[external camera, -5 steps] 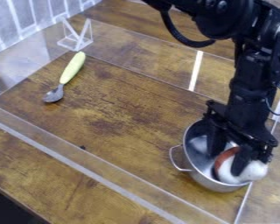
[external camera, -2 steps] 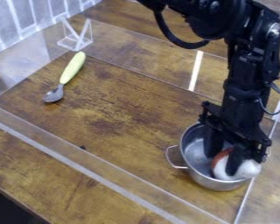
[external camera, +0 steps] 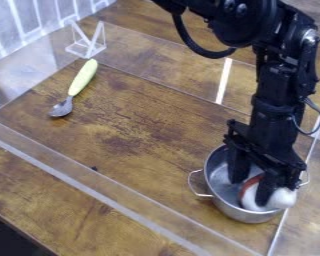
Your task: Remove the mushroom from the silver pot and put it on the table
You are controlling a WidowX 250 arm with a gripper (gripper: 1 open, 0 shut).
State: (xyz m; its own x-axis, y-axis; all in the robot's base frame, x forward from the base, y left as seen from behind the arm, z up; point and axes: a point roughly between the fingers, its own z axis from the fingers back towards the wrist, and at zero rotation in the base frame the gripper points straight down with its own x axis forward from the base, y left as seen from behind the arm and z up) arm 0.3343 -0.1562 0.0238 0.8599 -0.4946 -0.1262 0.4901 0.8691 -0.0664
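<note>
So the end effector (external camera: 259, 178) is down in the silver pot (external camera: 234, 204), right at the mushroom (external camera: 263, 194). Its fingers look partly spread around the thing, but they cover so much of it that I can't tell whether it's actually got a grip. The mushroom is still a pot resident, over toward 3 o'clock inside it, with the white part and a bit of reddish-brown peeking out between the dark fingers. The pot sits at about 4 o'clock on the wood-grain tabletop (external camera: 136, 130), one wire handle poking out toward 9 o'clock. Way off near 10 o'clock there's a spoon (external camera: 76, 87) with a yellow-green handle, lying well apart from the pot.
</note>
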